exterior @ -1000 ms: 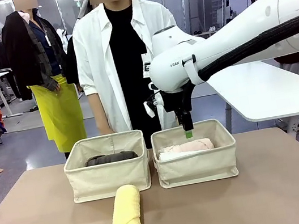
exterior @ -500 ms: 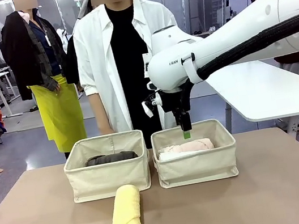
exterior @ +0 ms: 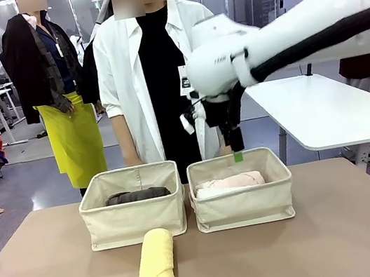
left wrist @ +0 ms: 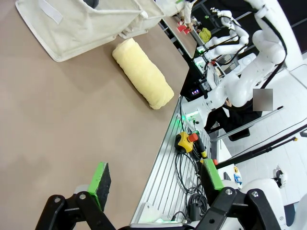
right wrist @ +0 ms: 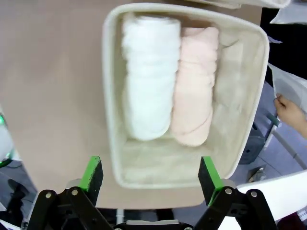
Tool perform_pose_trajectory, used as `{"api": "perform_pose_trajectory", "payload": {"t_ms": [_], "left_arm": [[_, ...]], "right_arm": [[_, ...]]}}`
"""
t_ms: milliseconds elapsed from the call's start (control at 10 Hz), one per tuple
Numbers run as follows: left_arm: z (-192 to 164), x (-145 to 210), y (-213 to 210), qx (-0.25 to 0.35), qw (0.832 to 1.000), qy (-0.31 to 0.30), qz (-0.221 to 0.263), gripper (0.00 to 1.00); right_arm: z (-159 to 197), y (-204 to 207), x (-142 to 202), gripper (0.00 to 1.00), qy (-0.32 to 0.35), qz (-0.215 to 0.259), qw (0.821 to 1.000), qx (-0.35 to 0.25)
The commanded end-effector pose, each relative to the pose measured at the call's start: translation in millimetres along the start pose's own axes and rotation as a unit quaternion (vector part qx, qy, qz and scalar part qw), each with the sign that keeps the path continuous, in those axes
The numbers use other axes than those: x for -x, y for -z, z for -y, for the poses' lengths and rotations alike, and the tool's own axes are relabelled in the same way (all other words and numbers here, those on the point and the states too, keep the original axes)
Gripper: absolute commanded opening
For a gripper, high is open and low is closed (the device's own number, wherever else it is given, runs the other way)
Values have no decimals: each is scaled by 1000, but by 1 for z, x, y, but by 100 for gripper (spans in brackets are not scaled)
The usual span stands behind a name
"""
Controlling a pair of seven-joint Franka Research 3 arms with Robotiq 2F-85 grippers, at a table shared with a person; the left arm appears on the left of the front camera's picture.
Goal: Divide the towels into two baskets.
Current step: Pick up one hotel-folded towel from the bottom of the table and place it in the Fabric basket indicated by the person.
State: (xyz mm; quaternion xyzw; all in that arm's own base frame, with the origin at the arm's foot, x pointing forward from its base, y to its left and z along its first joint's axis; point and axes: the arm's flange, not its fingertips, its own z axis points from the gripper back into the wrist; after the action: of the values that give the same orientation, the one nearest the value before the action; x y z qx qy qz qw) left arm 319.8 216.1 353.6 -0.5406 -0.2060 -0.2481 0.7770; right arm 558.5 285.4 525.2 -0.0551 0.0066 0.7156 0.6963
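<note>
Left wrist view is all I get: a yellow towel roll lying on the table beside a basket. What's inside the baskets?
Observer: The left basket holds the dark grey towel.
Operator: And the other one?
Observer: The right basket holds the white towel and the pink towel, side by side.
Operator: Where's the right hand?
Observer: The right hand hangs open above the right basket, holding nothing.

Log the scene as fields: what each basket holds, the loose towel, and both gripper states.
left basket: grey towel
right basket: white towel and pink towel, side by side
yellow towel: on table, robot's side of left basket
right gripper: open, empty, above right basket
left gripper: open, empty, over table
</note>
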Motion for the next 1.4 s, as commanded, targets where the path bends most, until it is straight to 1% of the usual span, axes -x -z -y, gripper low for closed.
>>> {"api": "perform_pose_trajectory", "payload": {"t_ms": [0, 100, 200, 300, 400, 500, 600, 700, 800, 900, 1000, 1100, 1200, 1300], "left_arm": [[5, 2, -1, 0, 1000, 0, 2, 96], [5, 2, -1, 0, 1000, 0, 2, 96], [5, 2, -1, 0, 1000, 0, 2, 96], [5, 2, -1, 0, 1000, 0, 2, 96], [5, 2, -1, 0, 1000, 0, 2, 96], [5, 2, -1, 0, 1000, 0, 2, 96], [5, 2, -1, 0, 1000, 0, 2, 96], [5, 2, -1, 0, 1000, 0, 2, 96], [5, 2, -1, 0, 1000, 0, 2, 96], [5, 2, -1, 0, 1000, 0, 2, 96], [5, 2, -1, 0, 1000, 0, 2, 96], [5, 2, -1, 0, 1000, 0, 2, 96], [5, 2, -1, 0, 1000, 0, 2, 96], [5, 2, -1, 0, 1000, 0, 2, 96]], "right_arm": [[-41, -20, 42, 100, 43, 40, 998, -32], [-53, -20, 67, 100, 85, 66, 992, -63], [-67, -13, 99, 100, 140, 117, 979, -94], [-86, -1, 137, 100, 209, 190, 950, -129], [-100, 11, 167, 100, 263, 259, 915, -165], [-115, 27, 198, 100, 328, 300, 873, -200], [-129, 47, 233, 100, 385, 332, 833, -219], [-146, 72, 280, 100, 450, 356, 781, -245], [-162, 94, 320, 100, 485, 396, 730, -274], [-179, 109, 352, 100, 514, 411, 690, -302], [-193, 119, 377, 100, 509, 447, 664, -316], [-207, 131, 402, 100, 524, 464, 629, -337], [-215, 141, 417, 100, 538, 474, 605, -348], [-219, 148, 427, 100, 552, 466, 592, -358]]}}
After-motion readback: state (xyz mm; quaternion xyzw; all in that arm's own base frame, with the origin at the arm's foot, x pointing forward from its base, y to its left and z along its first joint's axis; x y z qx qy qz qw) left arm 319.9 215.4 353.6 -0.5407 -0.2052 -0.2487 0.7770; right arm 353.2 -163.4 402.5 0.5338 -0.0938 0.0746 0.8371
